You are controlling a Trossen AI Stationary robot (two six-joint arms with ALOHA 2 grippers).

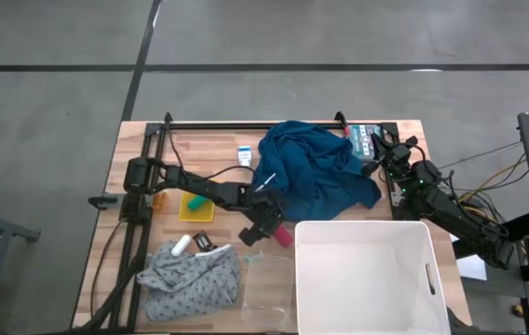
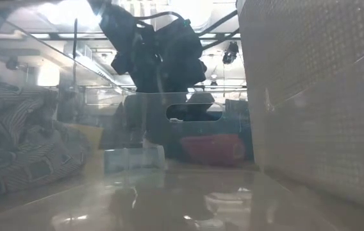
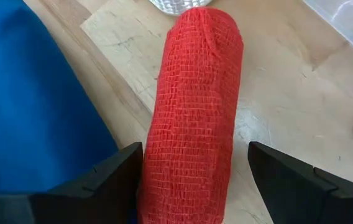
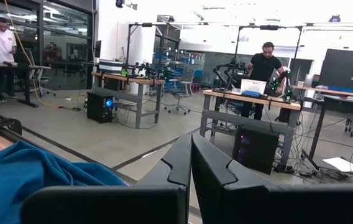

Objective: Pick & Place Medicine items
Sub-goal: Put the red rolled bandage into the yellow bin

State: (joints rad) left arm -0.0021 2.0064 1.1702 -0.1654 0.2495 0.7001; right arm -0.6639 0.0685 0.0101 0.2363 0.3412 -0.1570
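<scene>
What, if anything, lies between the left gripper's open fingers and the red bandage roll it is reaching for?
Nothing visible does. The left gripper is open with a finger on either side of the red bandage roll, which lies on the wooden table beside the blue cloth.

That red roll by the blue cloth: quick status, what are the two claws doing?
Left gripper open, astride the red roll, not yet gripping. Right gripper shut, parked at the table's far right. Blue cloth lies right beside the roll.

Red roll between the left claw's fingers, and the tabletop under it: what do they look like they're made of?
Red roll: probably woven elastic bandage, matte; a fine grid weave covers its surface. Tabletop: wood, likely butcher-block, light and satin; visible grain and joined strips. Left claw stands open around the roll.
</scene>
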